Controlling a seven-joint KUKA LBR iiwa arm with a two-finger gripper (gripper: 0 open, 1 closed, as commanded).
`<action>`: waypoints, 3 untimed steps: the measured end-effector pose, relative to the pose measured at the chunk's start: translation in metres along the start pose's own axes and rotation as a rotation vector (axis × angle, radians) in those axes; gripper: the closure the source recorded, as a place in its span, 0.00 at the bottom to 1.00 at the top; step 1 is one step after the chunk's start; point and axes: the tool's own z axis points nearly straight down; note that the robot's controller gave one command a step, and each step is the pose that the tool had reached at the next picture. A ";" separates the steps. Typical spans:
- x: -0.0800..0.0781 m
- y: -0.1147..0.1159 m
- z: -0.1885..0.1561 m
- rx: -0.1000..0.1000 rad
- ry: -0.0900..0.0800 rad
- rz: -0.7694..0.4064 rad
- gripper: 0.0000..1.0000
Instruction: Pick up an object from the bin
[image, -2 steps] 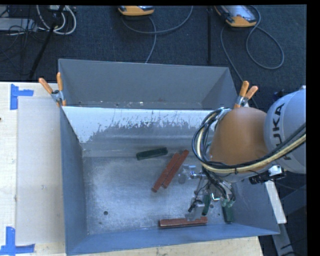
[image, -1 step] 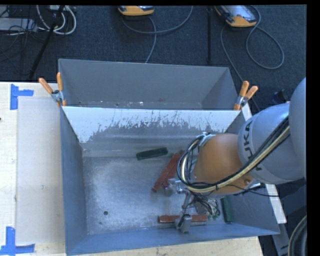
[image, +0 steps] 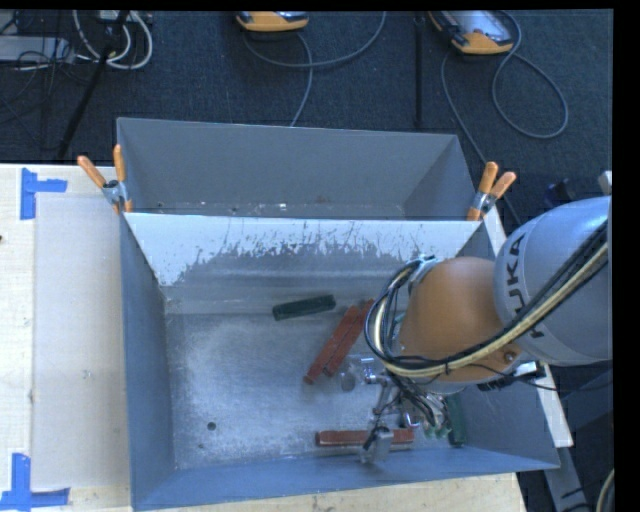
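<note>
The pincer is low in the grey metal bin, close to the near wall at the right-hand end. It is right at the right end of a short, flat, reddish-brown bar lying crosswise on the floor. Whether the pincer is spread or pressed together cannot be told, since the wrist and cables crowd it. The bar lies flat on the floor, so nothing looks lifted yet; by my reading the grasp and the lift both remain. Further up the bin, a longer reddish-brown strip lies slantwise, and beyond it a dark green stick rests near the back slope.
</note>
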 end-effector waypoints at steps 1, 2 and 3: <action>0.003 -0.013 0.001 0.000 0.004 0.062 0.00; -0.001 -0.017 0.030 0.000 -0.008 0.185 0.00; -0.003 -0.017 0.029 0.000 -0.006 0.185 0.00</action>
